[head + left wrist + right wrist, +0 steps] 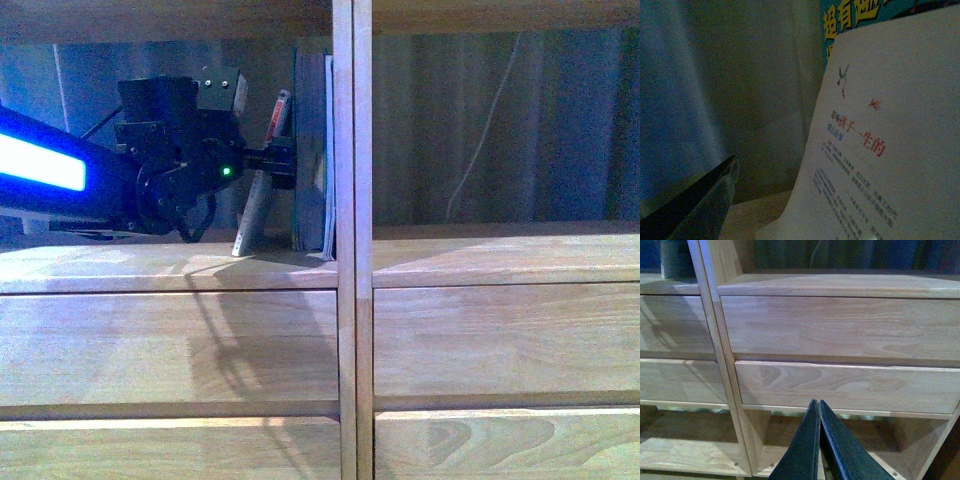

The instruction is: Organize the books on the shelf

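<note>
The light-wood shelf (170, 268) fills the front view. In its left column, several teal-edged books (312, 150) stand upright against the central divider. A thin white book with a red-tipped spine (258, 195) leans tilted toward them. My left gripper (275, 165) is open at the leaning book, level with its middle. In the left wrist view the white cover with Chinese text (880, 150) is very close, a teal book (855, 20) stands behind it, and one finger (700, 200) shows. My right gripper (817, 440) is shut and empty, facing the drawer fronts (840, 327).
The central divider (352, 240) separates the two columns. A white cable (485, 140) hangs behind the right column's shelf (500, 255). Drawer fronts (170, 345) lie below both shelves. An open lower compartment (855, 440) shows beneath the drawers.
</note>
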Motion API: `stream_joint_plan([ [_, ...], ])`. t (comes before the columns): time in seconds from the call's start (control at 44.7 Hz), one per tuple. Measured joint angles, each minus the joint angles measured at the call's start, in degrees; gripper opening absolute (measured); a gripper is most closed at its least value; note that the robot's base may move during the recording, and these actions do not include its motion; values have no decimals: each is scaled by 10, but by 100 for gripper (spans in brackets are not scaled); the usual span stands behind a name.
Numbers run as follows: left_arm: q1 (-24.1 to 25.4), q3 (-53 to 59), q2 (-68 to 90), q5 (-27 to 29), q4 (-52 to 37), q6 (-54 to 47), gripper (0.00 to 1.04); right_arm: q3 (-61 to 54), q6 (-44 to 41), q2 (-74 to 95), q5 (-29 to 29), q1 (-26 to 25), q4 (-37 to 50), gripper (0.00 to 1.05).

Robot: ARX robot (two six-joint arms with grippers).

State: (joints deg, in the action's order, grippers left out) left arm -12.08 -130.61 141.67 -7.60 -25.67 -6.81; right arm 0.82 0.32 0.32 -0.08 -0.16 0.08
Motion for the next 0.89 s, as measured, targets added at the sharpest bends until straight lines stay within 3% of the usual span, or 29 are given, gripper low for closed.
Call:
stream_joint_plan([
  [0.447,1,329,-229,37,-89,93,97,0,0,0,0,0,0,3],
  [0.649,1,527,-390,61,-90,152,97,0,0,0,0,0,0,3],
  [0.895,-10,670,-525,70,-86,164,97,0,0,0,0,0,0,3],
])
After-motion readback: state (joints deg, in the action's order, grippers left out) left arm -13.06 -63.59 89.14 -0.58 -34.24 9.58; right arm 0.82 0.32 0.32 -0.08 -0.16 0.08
